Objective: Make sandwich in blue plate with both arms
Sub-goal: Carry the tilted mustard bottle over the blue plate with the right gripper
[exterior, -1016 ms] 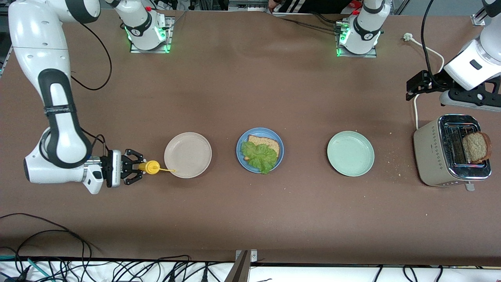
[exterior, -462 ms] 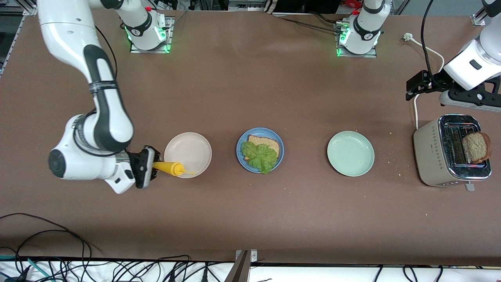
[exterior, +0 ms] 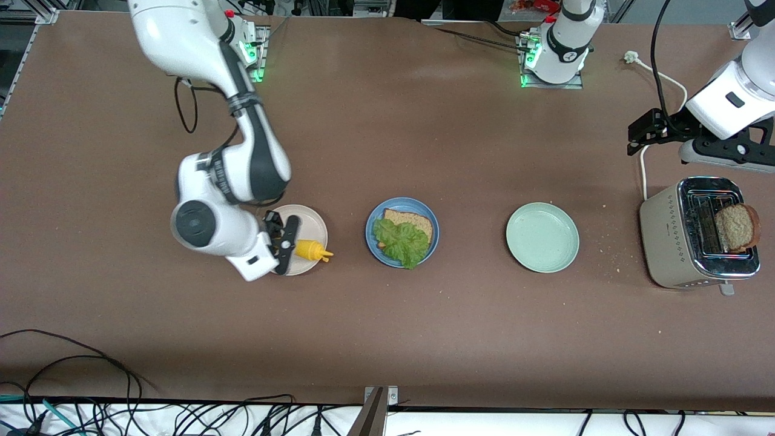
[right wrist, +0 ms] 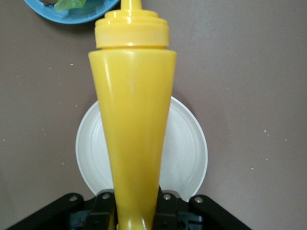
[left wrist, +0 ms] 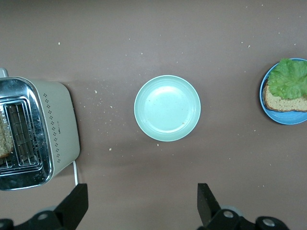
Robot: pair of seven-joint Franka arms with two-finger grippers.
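The blue plate (exterior: 372, 243) sits mid-table with one brown toast slice (exterior: 418, 222) and a green lettuce leaf (exterior: 401, 242) on top of it. It also shows in the left wrist view (left wrist: 287, 118) and at the edge of the right wrist view (right wrist: 72, 18). A second toast slice (exterior: 735, 227) stands in the toaster (exterior: 666, 242). My right gripper (exterior: 292, 245) is shut on a yellow squeeze bottle (exterior: 310, 249) over the beige plate (exterior: 300, 224), nozzle toward the blue plate. My left gripper (exterior: 637, 133) hangs open and empty beside the toaster, waiting.
A pale mint-green plate (exterior: 542, 237) lies empty between the blue plate and the toaster, and shows in the left wrist view (left wrist: 167, 108). Crumbs lie scattered near the toaster. The toaster's white cord (exterior: 660, 75) runs toward the left arm's base.
My right arm has swung the yellow bottle from the right arm's end of the table to over the beige plate, toward the blue plate. The left arm has not moved.
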